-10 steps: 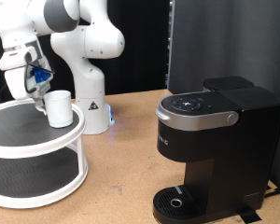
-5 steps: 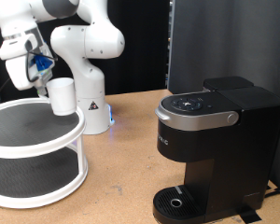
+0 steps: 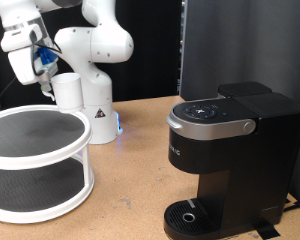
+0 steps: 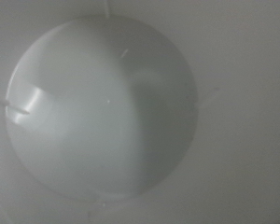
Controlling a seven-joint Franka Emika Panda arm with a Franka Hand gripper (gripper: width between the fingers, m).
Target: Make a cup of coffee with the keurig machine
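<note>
Now up in the air at the exterior view's upper left: gripper [image 3: 45,80] clamped on the cup [image 3: 67,90], holding it upright by its side nearest the exterior view's left. Clear of the 2-tier white rack [image 3: 38,165] below, hanging just above the upper shelf's far rim, in front of the arm's white base [image 3: 98,105]. Looking straight down into the cup [image 4: 103,107] from the wrist view: round white rim, pale empty interior, slightly blurred, filling most of that view; fingers not clearly made out there. Well apart, at the exterior view's right on the brown table [image 3: 130,190]: keurig [image 3: 230,160], lid shut, buttons on the silver-trimmed top, round drip tray [image 3: 193,217] at its foot with nothing standing on it.
</note>
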